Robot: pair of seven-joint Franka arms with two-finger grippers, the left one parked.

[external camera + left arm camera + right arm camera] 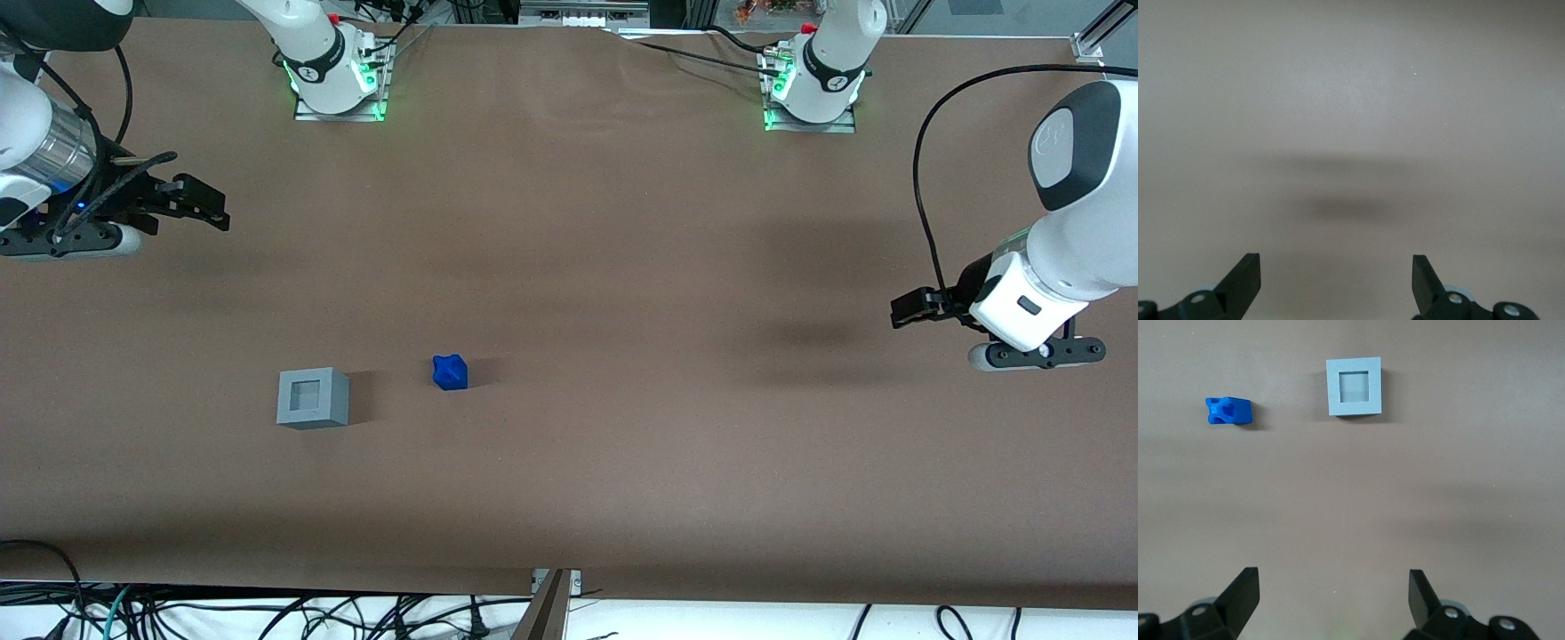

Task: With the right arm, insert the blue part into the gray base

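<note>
The blue part (450, 372) lies on the brown table, beside the gray base (312, 397) and apart from it. The gray base stands upright with its square recess facing up and holding nothing. My right gripper (209, 206) hangs above the table at the working arm's end, farther from the front camera than both objects, well apart from them. It is open and holds nothing. In the right wrist view the blue part (1229, 411) and the gray base (1354, 387) lie on the table ahead of my open gripper (1333, 587).
Two arm bases with green lights (336, 71) (811, 84) stand along the table edge farthest from the front camera. Cables hang below the table's near edge (267, 613).
</note>
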